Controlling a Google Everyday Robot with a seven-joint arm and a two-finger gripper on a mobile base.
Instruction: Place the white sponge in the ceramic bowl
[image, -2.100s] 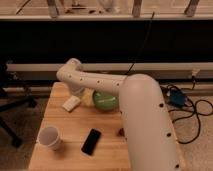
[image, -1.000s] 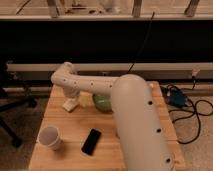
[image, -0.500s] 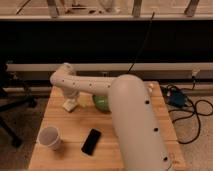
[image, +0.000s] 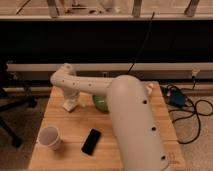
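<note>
The white sponge (image: 69, 105) lies on the wooden table (image: 65, 160) at its back left. The green ceramic bowl (image: 100, 103) stands just right of it, mostly hidden behind my arm. My arm reaches from the lower right across the table, bends at the back left and points down. My gripper (image: 72, 96) is at the end of it, right over the sponge and close to or touching it. I cannot tell whether it holds the sponge.
A white cup (image: 50, 137) stands at the front left and a black phone (image: 91, 141) lies near the front middle. A small white object (image: 149, 89) is at the back right edge. An office chair (image: 12, 100) is left of the table; cables and a blue box (image: 176, 98) lie on the floor at right.
My arm has moved only a little, and its end has come down over the sponge. The sponge, bowl, cup and phone have stayed put.
</note>
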